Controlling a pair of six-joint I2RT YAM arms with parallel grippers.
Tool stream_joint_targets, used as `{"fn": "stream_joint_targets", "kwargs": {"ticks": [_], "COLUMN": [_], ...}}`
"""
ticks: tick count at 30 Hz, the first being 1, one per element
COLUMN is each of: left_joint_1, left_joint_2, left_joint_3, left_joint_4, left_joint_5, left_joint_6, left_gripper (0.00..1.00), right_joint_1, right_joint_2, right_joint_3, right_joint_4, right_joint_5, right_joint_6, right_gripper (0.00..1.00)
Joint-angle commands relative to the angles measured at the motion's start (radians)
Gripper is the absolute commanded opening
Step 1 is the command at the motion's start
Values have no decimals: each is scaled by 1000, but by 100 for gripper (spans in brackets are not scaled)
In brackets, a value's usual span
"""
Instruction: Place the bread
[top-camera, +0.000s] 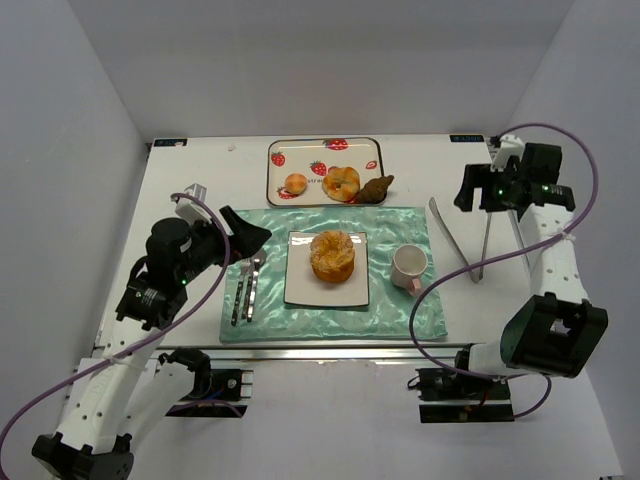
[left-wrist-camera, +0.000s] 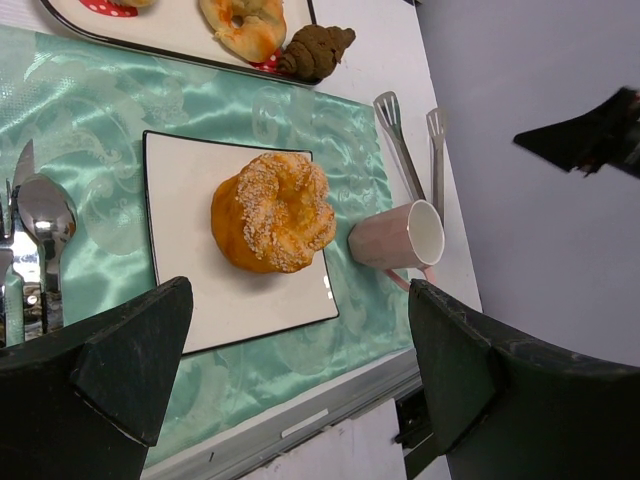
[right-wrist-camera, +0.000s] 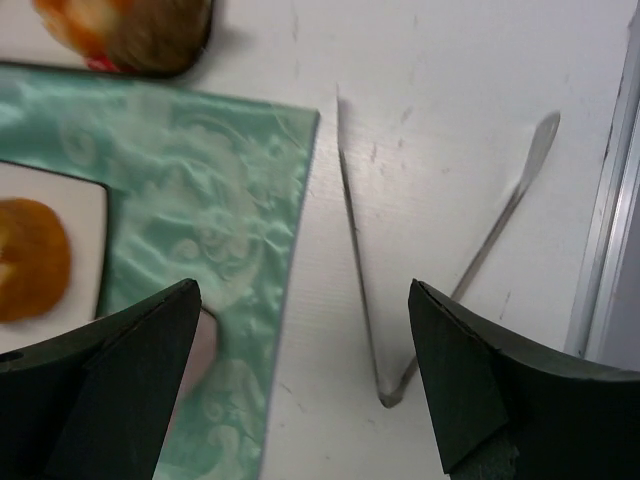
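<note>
The bread (top-camera: 332, 256), a tall golden muffin-like loaf with a ruffled browned top, sits upright on the white square plate (top-camera: 300, 288) on the green placemat. It also shows in the left wrist view (left-wrist-camera: 273, 212) and at the left edge of the right wrist view (right-wrist-camera: 30, 260). My left gripper (top-camera: 246, 240) is open and empty, to the left of the plate and above the cutlery; the left wrist view shows its gap (left-wrist-camera: 300, 340). My right gripper (top-camera: 466, 190) is open and empty at the far right, above the metal tongs (top-camera: 470, 245), as the right wrist view (right-wrist-camera: 305, 340) shows.
A strawberry-print tray (top-camera: 300, 155) at the back holds a small bun (top-camera: 296, 184), a flatter golden bun (top-camera: 341, 183) and a dark pointed pastry (top-camera: 377, 188). A pink mug (top-camera: 408, 267) stands right of the plate. Fork, knife and spoon (top-camera: 246, 285) lie left of it.
</note>
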Motion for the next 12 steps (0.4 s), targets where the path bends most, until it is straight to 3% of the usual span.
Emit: {"fn": "stream_joint_targets", "kwargs": {"ticks": [1,12], "left_joint_1": [-3,-3], "left_joint_2": [10,32], "left_joint_3": [2,14], "left_joint_4": [28,57], "left_joint_5": [8,29], "left_joint_6": [10,24], "left_gripper": [98,98], "right_joint_1": [-1,-2], "right_joint_2": [-32,-81], "right_joint_3": [107,107], "right_joint_4": [-81,-89], "right_joint_5": [-118,-92], "right_joint_6": [139,167], "right_gripper": [89,89]}}
